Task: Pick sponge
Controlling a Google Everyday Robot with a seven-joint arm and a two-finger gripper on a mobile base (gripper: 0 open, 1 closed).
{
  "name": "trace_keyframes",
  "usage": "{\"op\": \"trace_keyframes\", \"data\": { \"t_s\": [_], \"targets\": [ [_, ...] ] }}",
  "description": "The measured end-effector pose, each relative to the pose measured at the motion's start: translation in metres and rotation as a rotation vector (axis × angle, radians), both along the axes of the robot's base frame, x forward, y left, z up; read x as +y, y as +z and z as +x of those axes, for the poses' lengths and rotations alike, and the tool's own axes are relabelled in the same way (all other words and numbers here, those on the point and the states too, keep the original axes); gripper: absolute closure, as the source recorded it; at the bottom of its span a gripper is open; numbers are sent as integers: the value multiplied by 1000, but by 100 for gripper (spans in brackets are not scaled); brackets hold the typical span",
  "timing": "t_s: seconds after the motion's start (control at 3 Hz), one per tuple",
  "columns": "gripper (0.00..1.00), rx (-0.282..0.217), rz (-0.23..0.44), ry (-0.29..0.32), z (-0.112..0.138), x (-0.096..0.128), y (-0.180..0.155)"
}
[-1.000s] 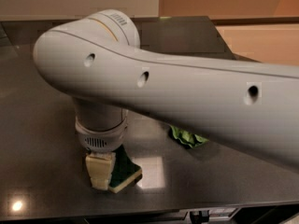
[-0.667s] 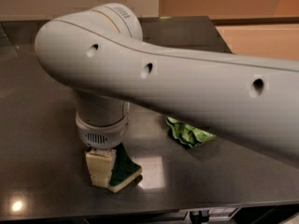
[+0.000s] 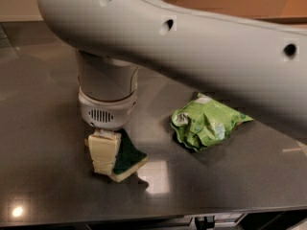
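The sponge [image 3: 130, 158], dark green on top with a pale yellow foam edge, is held tilted above the front left of the dark table [image 3: 43, 114]. My gripper [image 3: 113, 165] hangs straight down from the white wrist [image 3: 106, 110] and is shut on the sponge. One cream fingertip [image 3: 102, 152] presses against the sponge's left side. The other finger is hidden behind the sponge. The sponge's right corner is clear of the tabletop, with a small shadow under it.
A crumpled light-green snack bag [image 3: 207, 121] lies on the table to the right of the sponge. My thick white arm [image 3: 201, 47] spans the top of the view. The table's front edge [image 3: 158, 213] runs well below the sponge.
The arm has risen in the view and uncovered most of the snack bag. The gripper stays on the sponge, which is now higher.
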State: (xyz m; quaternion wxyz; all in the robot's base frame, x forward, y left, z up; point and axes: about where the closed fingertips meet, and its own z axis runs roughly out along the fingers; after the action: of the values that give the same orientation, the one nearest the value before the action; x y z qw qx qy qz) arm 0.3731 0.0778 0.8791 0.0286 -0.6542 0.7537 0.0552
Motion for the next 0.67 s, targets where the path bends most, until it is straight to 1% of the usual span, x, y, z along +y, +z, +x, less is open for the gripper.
{"op": "trace_keyframes", "data": {
  "t_s": [0.33,0.67],
  "targets": [
    [100,-3,11,14,2,0,22],
    [100,-70,76,40,8,7,75]
  ]
}}
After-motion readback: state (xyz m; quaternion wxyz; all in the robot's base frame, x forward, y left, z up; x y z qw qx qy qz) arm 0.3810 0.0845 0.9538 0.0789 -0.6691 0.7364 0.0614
